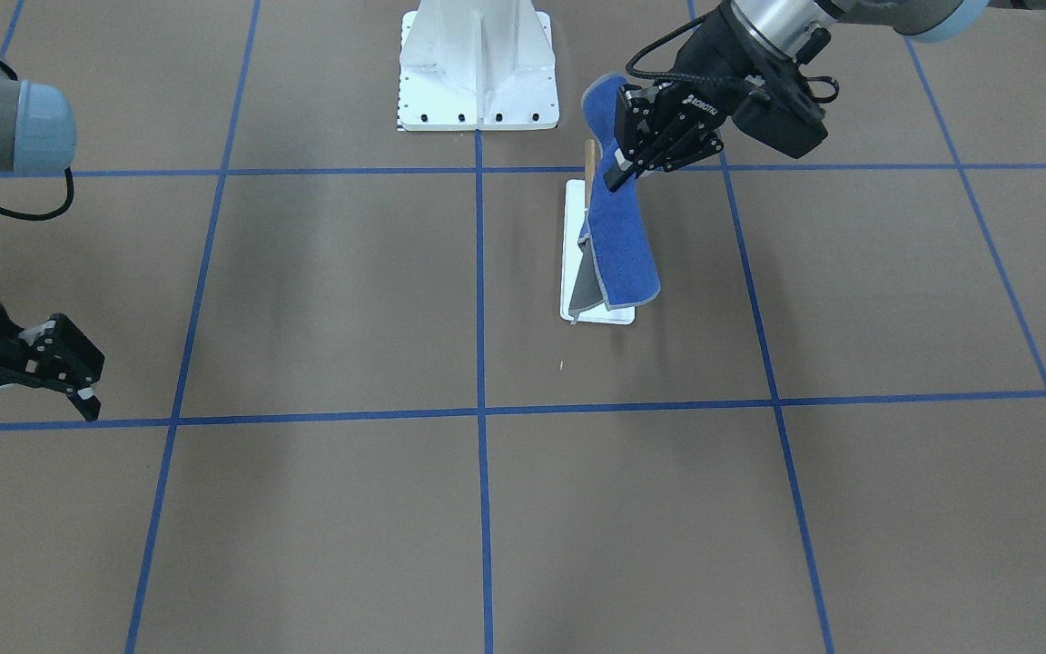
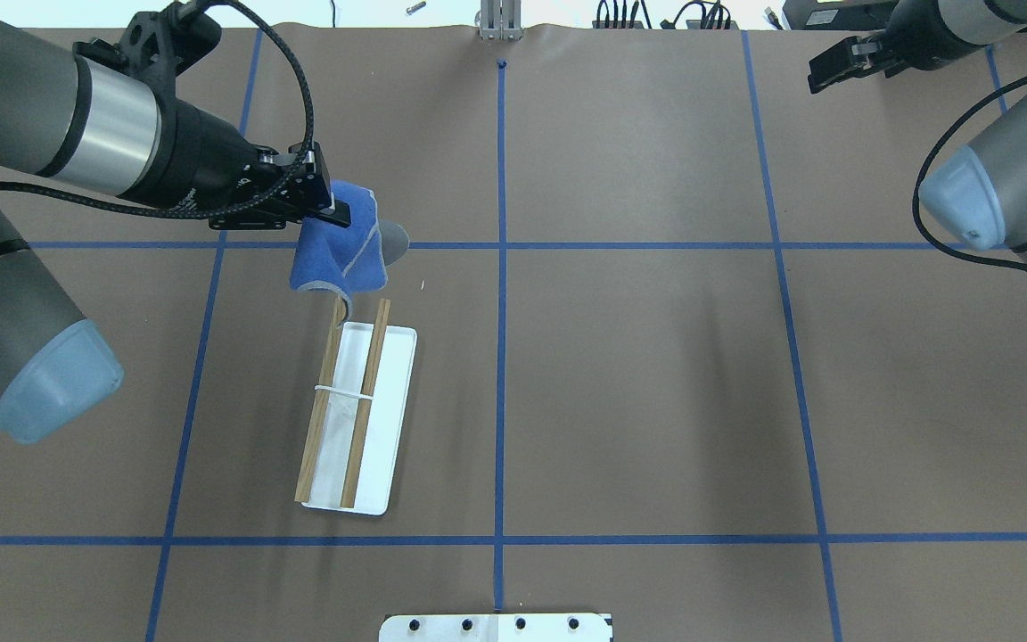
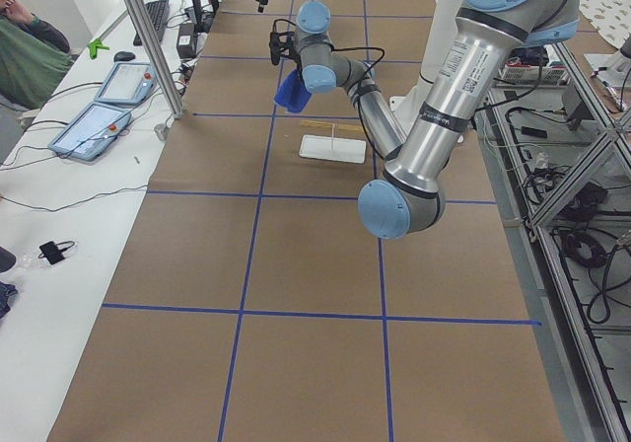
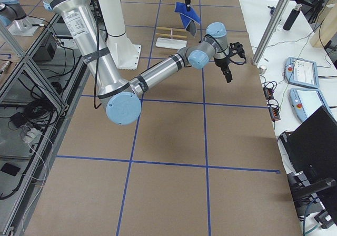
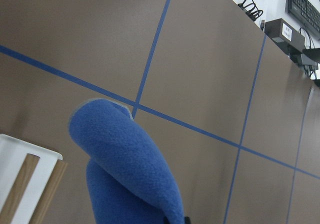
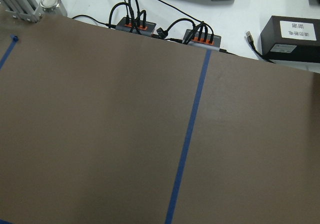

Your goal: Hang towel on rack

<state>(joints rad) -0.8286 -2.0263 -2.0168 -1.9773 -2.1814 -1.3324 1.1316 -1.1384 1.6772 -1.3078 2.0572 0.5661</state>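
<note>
Where the towel is: the small bright blue rectangular cloth towel [image 1: 625, 250], grey on its underside, is held in the air above the far end of the rack [image 2: 393, 392]. It cannot be told whether its lower edge touches the dowels.
Rack: a flat white rectangular base carrying two parallel brown wooden dowels joined by a white crosspiece. It is set left of centre on the brown counter [image 2: 656, 401].
Left gripper [image 1: 618, 177]: clamped on the towel's upper part.
Right gripper [image 1: 28, 418]: jaws are spread apart, well away at the far right.
</note>
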